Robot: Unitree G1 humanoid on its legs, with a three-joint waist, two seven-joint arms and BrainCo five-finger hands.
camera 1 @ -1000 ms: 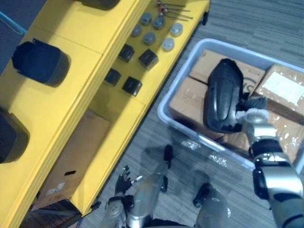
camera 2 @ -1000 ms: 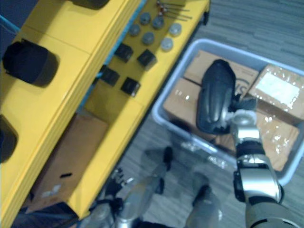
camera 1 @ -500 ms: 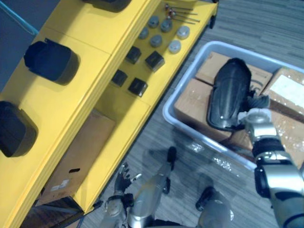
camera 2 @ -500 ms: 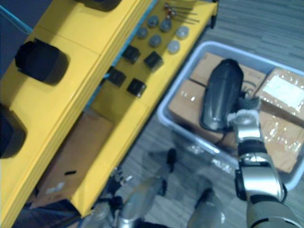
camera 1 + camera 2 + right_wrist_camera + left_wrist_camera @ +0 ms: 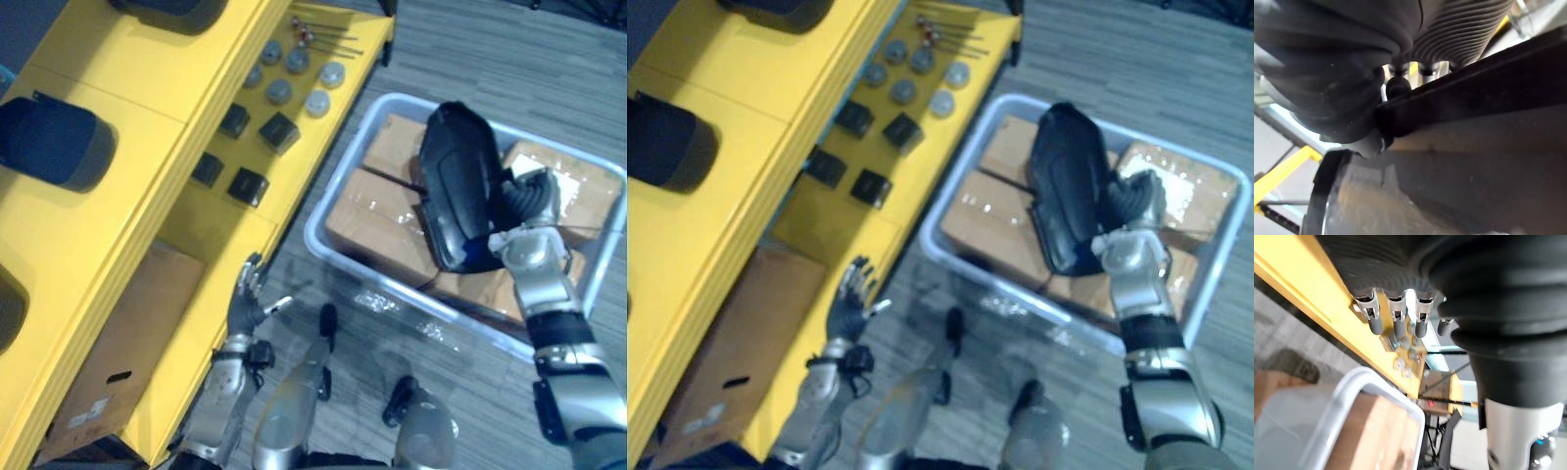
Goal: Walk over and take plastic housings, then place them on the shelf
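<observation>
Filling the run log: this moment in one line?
right hand: shut on black housing, at grey bin | left hand: open, idle

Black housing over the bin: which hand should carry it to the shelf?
Right. The right hand is closed on the black housing above the boxes in the grey bin. The left hand is open and empty, low beside the yellow shelf.

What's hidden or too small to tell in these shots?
Left eye view: plastic housing in the right hand covers part of the cardboard boxes in the grey bin.
Same view: top edge cuts off a dark housing on the yellow shelf.
Same view: red-tipped rods at the shelf's end, too small to identify.
</observation>
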